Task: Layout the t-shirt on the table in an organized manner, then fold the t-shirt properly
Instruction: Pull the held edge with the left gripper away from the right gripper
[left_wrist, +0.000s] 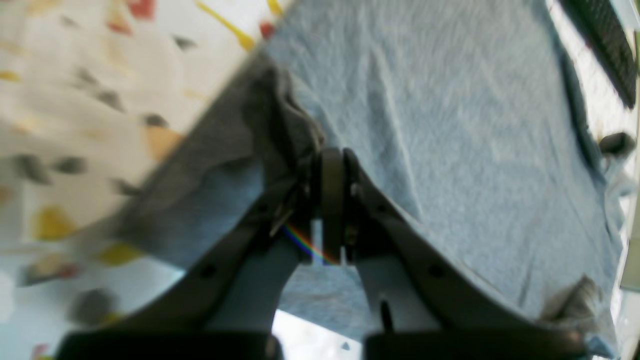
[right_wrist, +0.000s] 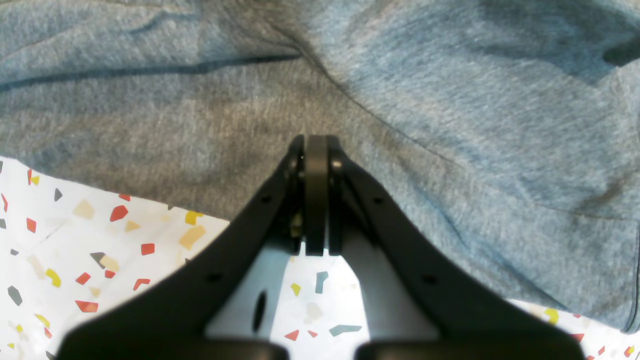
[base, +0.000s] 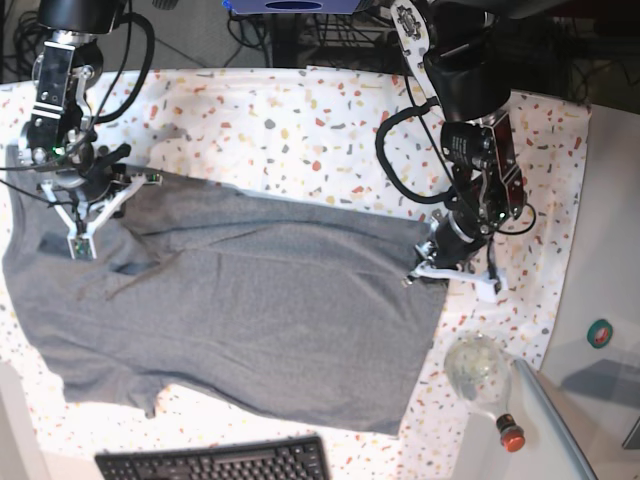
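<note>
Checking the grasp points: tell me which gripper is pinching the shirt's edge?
The left gripper, shut on the t-shirt hem corner. The right gripper is shut over its shoulder area, away from the edge.

bright even light, left wrist view blurred, soft shadows

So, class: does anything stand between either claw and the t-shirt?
Nothing visible does. The left claw is shut on the t-shirt at its edge, and the right claw is shut right at the fabric.
</note>
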